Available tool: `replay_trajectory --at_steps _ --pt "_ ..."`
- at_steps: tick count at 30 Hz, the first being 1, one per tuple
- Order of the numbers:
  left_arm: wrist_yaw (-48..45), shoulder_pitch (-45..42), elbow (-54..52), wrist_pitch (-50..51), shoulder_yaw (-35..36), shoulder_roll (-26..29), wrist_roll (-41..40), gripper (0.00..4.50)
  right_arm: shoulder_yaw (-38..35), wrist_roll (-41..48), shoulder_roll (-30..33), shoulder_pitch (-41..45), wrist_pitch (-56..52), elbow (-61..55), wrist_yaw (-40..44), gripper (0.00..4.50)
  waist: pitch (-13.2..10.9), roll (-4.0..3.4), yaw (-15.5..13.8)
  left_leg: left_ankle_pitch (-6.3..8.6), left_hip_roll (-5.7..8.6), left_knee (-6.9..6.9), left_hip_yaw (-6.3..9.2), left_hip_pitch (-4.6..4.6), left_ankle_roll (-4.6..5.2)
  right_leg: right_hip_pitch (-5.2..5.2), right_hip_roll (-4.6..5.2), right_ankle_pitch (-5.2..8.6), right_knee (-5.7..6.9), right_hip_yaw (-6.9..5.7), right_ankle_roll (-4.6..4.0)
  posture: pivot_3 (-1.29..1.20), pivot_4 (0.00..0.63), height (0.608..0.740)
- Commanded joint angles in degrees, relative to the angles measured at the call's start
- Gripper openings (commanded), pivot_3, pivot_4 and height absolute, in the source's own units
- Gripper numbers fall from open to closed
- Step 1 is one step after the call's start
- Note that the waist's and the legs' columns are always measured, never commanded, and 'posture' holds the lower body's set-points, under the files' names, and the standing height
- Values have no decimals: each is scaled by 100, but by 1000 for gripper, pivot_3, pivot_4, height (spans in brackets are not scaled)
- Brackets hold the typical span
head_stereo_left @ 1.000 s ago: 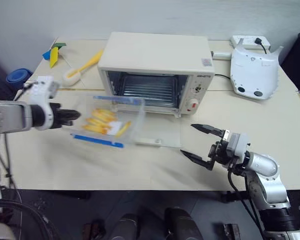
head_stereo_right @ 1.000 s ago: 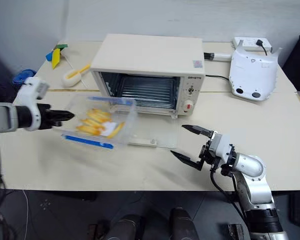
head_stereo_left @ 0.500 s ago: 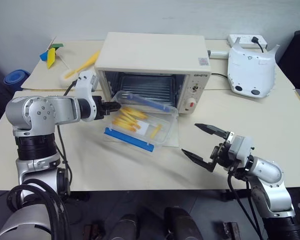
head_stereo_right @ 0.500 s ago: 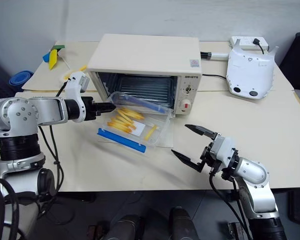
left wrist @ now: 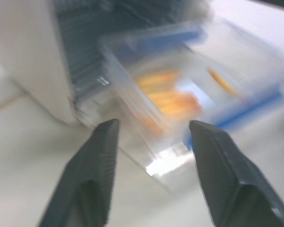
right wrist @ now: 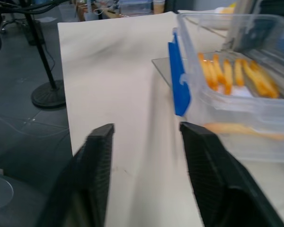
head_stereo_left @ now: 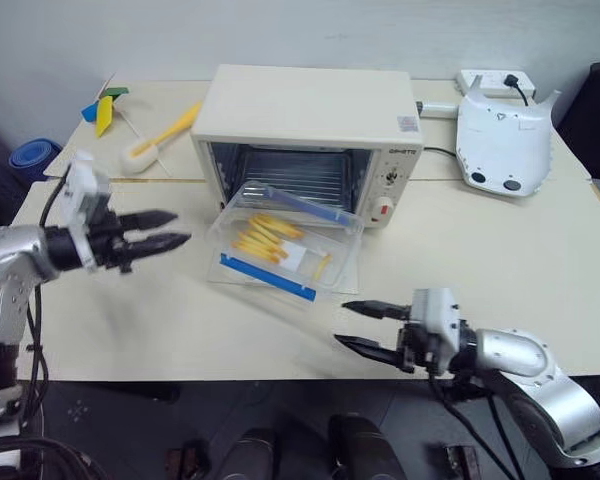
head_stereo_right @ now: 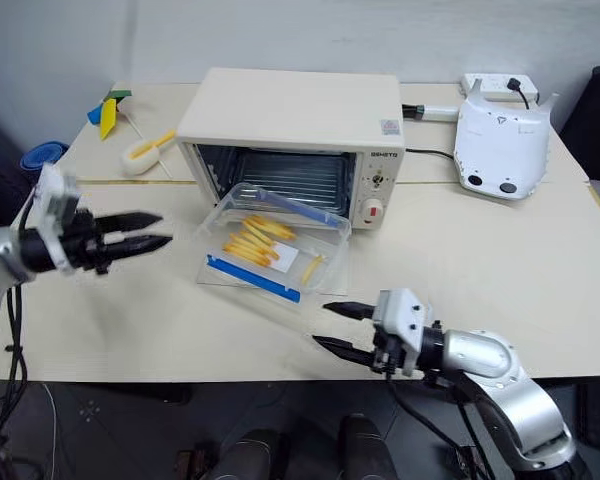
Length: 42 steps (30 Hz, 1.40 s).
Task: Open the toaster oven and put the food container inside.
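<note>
On the far left I see a blue tub (head_stereo_left: 32,158) off the table (head_stereo_left: 160,320) edge. My left gripper (head_stereo_left: 170,228) hangs over the left side of the table, pointing right toward the oven; its two fingers are spread with a clear gap and nothing between them. In the left wrist view the fingers (left wrist: 97,165) frame the container's near end, with open space on both sides.

Far left on the table lie a yellow and blue paper piece (head_stereo_left: 104,106) and a yellow-handled brush (head_stereo_left: 162,136).

In the middle stands the oven (head_stereo_left: 315,135), its glass door (head_stereo_left: 330,275) dropped flat onto the table toward me, the wire rack (head_stereo_left: 298,176) in view inside. The container (head_stereo_left: 285,245) sits on the open door, its far end at the mouth of the oven and the rest sticking out toward me at a slant. I see one blue clip (head_stereo_left: 267,277) on its near side, another along the far side, and yellow strips inside. Neither gripper touches it.

My right gripper (head_stereo_left: 348,325) is low over the near edge, right of centre, pointing left, fingers apart and empty. It is just near of the door's front edge. In its wrist view the fingers (right wrist: 102,175) bracket bare table, the container off to one side.

Far right sits a white curved device (head_stereo_left: 505,135), with a power strip (head_stereo_left: 490,80) behind it.
</note>
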<state>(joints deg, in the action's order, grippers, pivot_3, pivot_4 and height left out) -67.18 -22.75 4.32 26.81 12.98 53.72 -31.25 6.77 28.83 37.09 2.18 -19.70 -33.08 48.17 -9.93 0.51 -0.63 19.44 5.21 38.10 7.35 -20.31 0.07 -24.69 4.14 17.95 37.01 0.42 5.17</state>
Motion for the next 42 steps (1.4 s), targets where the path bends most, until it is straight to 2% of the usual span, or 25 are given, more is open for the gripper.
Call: replay_trajectory --at_steps 1,4,5,6,12,18,26,29,31,33,36,37,39,42 --pt "-493 305 -267 -528 -227 -54 127 1381 407 -223 -317 303 -191 -64 -280 1185 0 0 -47 2 1 -1 1 1 5 3 1 -1 -4 1 1 0 150 740" --pt "-346 427 -516 -663 -516 -367 258 477 551 -437 -617 562 -181 289 -459 195 0 1 -91 8 4 1 3 0 14 5 3 -3 -5 -1 3 0 150 740" --pt "-219 423 -573 -675 -590 -525 295 237 560 -546 -681 631 -138 433 -514 0 0 1 -93 9 6 3 3 0 17 5 4 -4 -4 -1 5 0 150 740" --pt "-1 390 -597 -703 -646 -730 352 34 556 -691 -742 710 -55 593 -594 0 0 1 -93 11 10 5 3 -2 21 5 6 -4 -4 -1 6 0 150 740" --pt "1305 -23 -294 -799 -740 -1920 639 34 403 -1307 -1036 1528 542 1862 -839 0 0 3 -49 13 9 11 -7 2 25 4 0 -8 1 1 12 0 150 740" --pt "2797 -707 389 -875 -260 -2877 650 34 350 -1776 -1562 2660 1310 3497 -1049 0 1 5 66 9 5 14 -12 0 17 -8 -6 -8 14 3 13 0 150 740" --pt "3166 -1299 1232 -1527 -396 -3256 1045 34 35 -2193 -2329 3796 2211 5367 -1857 0 2 6 160 9 10 16 -24 -6 14 -37 2 -8 43 -2 12 0 150 740" --pt "2995 -1271 1267 -1658 -462 -3218 1108 34 39 -2174 -2353 3820 2277 5389 -1686 0 2 6 220 9 10 21 -24 -7 13 -38 3 -9 46 -1 12 0 150 740" --pt "2711 -1056 1045 -1631 -476 -3018 1073 34 19 -1948 -2240 3622 1995 4903 -1376 0 3 5 232 9 10 20 -24 -7 13 -41 3 -9 49 0 12 0 150 740" --pt "2260 -628 583 -1262 -251 -2605 721 34 -76 -1514 -1851 3156 1528 3953 -858 0 3 4 262 9 9 13 -25 -8 13 -49 3 -9 58 0 12 0 150 740" --pt "1566 -52 -12 -1026 88 -2003 248 634 -280 -1108 -1306 2599 1135 3086 -413 0 3 4 296 11 3 5 -25 -16 11 -69 3 -9 68 -2 11 0 150 740" --pt "1234 156 -122 -1096 203 -1778 128 983 -366 -1047 -1127 2447 1063 2996 -307 0 2 3 295 13 5 -1 -26 -23 11 -75 3 -8 65 -3 11 0 150 740" --pt "378 710 -278 -915 517 -1160 -216 1562 -483 -1137 -658 2128 1141 3127 38 0 2 3 282 13 6 7 -26 -30 11 -75 4 -9 57 -4 10 0 150 740" --pt "-416 1227 -215 -633 994 -515 -651 2362 -387 -1385 -201 1870 1648 3714 582 0 1 1 216 13 6 7 -35 -22 13 -67 6 -9 41 1 7 0 150 740"
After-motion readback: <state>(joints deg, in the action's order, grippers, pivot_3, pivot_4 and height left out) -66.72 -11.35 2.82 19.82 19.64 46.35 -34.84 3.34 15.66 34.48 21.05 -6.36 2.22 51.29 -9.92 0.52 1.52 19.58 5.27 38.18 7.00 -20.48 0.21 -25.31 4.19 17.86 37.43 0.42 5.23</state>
